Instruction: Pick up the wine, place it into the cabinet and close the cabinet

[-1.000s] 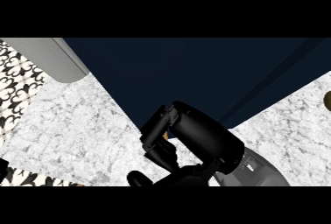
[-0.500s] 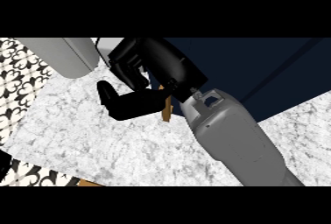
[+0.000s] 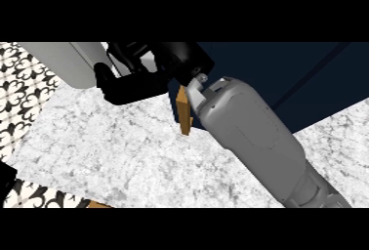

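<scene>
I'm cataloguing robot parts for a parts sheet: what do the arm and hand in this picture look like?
One arm shows: a smooth, rounded light grey forearm shell with seam lines, darker grey towards the elbow. At the wrist is a small silvery fastener. The glossy black blocky hand has thick fingers and a chunky thumb. No cables or markings show.

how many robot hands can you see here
1: a black hand at the upper left, on the grey forearm rising from the lower right. The other hand may be outside the view.

No text or label can be read.
</scene>
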You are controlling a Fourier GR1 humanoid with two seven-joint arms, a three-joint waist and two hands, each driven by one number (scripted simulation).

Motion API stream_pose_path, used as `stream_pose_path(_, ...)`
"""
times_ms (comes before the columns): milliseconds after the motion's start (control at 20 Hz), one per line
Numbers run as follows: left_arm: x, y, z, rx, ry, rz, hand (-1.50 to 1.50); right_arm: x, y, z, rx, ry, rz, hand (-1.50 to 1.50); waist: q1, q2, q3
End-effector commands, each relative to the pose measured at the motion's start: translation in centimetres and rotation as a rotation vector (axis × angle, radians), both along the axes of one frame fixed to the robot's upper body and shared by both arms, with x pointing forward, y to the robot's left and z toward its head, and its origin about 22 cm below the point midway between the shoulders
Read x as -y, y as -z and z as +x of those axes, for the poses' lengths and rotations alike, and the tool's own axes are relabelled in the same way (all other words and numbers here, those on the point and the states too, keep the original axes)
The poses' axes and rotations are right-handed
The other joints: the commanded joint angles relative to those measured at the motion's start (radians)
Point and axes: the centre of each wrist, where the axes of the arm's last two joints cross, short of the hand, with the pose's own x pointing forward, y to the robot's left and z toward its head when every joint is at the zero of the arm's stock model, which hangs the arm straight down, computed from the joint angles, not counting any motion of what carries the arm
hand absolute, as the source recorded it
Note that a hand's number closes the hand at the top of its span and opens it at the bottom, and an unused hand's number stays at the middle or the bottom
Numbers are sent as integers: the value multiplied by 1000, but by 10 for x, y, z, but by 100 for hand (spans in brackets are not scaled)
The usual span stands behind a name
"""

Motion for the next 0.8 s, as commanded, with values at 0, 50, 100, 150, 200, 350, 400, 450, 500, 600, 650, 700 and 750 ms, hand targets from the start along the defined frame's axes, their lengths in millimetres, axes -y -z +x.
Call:
stream_pose_path(0, -1, 2, 0, -4, -11, -3, 150, 16, -1, 37, -82, 130, 90, 150, -5, 30, 0)
stream_pose_path(50, 2, 4, 1, -10, -8, -10, 150, 19, 1, 39, -102, 130, 98, 150, -22, 35, 0)
stream_pose_path(100, -1, 4, -3, -20, -12, -7, 150, 30, 2, 45, -138, 163, 120, 150, -11, 29, 1)
stream_pose_path(150, 0, 5, 0, -10, -18, -12, 150, 29, 7, 45, -133, 191, 108, 150, -27, 33, -1)
stream_pose_path(200, -3, 5, -3, -25, -18, -2, 150, 39, 10, 51, -149, 204, 74, 150, -25, 29, 0)
stream_pose_path(350, -2, 7, -1, -16, -29, -8, 150, 44, 16, 54, -168, 205, 62, 150, -44, 36, -2)
stream_pose_path(400, -3, 10, -3, -21, -42, -13, 150, 50, 21, 57, -163, 223, 56, 150, -45, 36, -2)
stream_pose_path(450, -6, 4, 0, -8, -48, -2, 150, 58, 24, 59, -174, 236, 47, 150, -53, 33, 1)
stream_pose_path(500, -4, 5, -1, -6, -46, -13, 150, 59, 28, 60, -180, 235, 54, 150, -50, 37, 1)
stream_pose_path(600, -5, 6, -1, -10, -46, -14, 150, 61, 33, 61, -172, 215, 57, 150, -64, 39, 1)
stream_pose_path(650, -8, 10, -4, -24, -55, -9, 150, 65, 36, 62, -173, 206, 64, 150, -61, 38, 1)
stream_pose_path(700, -4, 13, -6, -30, -55, -23, 150, 72, 37, 64, -162, 203, 50, 150, -73, 40, 1)
stream_pose_path(750, -2, 9, -3, -18, -50, -23, 150, 71, 41, 63, -162, 187, 53, 150, -82, 43, 3)
